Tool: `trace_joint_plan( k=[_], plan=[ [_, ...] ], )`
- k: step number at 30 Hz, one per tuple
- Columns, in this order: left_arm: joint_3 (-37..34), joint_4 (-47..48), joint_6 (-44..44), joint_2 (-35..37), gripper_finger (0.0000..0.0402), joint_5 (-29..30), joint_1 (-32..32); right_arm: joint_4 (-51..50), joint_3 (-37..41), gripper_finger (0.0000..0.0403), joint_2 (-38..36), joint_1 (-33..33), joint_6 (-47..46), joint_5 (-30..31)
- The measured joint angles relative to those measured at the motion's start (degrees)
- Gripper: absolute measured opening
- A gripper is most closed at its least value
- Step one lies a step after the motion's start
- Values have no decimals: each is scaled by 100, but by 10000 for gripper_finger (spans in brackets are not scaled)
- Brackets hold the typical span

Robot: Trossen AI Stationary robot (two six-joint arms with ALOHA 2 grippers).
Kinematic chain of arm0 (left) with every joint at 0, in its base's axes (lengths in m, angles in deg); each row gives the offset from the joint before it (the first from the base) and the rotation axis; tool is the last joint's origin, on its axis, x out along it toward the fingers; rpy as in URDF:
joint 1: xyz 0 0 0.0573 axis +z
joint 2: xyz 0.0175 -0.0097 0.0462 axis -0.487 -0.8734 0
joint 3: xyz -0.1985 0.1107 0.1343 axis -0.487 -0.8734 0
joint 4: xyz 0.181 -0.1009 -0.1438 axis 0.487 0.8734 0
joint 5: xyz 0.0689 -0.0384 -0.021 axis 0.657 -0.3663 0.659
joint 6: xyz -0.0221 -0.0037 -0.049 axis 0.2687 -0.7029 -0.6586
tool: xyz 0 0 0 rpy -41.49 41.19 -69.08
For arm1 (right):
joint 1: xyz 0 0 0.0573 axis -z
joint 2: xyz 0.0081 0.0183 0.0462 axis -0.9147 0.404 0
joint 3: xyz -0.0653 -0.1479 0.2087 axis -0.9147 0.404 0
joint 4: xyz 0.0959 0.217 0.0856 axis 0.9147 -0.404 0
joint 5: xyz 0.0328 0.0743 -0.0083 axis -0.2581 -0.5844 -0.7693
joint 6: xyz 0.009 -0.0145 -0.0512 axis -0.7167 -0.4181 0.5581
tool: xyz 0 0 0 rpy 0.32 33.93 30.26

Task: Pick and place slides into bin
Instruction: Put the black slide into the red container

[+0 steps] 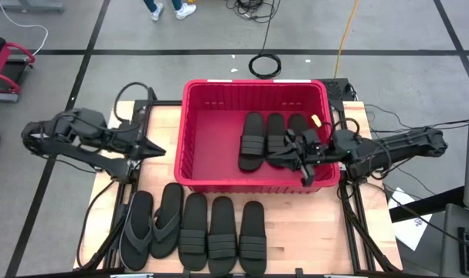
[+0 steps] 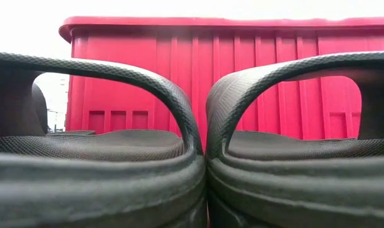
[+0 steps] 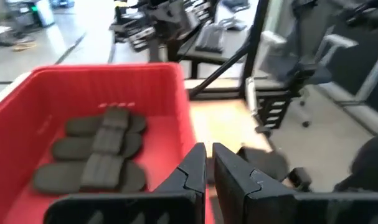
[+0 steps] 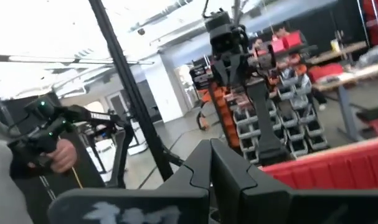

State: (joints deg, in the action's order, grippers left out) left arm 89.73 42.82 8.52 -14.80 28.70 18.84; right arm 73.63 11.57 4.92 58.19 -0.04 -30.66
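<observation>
A red bin [image 1: 195,123] holds three black slides [image 1: 252,141]; five more slides [image 1: 219,234] line the table in front. The right gripper [image 1: 305,166] hovers over the bin, empty and closed. The left gripper [image 1: 158,150] waits beside it, nearly closed, empty.

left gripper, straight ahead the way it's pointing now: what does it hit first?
Probably the bin's near left wall. In the high view the shut left gripper points right at it from just outside, empty. Height is unclear; the left wrist view looks over the rim at the slides inside, so it might clear.
</observation>
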Motion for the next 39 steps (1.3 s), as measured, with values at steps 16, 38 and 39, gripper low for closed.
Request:
trace_joint_plan(
  k=[16, 38, 39],
  plan=[
    [-2, -2990, -225, -575, 4, 47, -94, -2025, -13, 0, -869, -906, 460, -1704],
    [0, -3762, -992, -1123, 15, 331, -92, -3923, -1537, 0, 720, -2524, 439, -81],
    [0, -3672, -1007, -1091, 13, 329, -92, -3923, -1665, 0, 915, -2524, 377, -102]
  ],
)
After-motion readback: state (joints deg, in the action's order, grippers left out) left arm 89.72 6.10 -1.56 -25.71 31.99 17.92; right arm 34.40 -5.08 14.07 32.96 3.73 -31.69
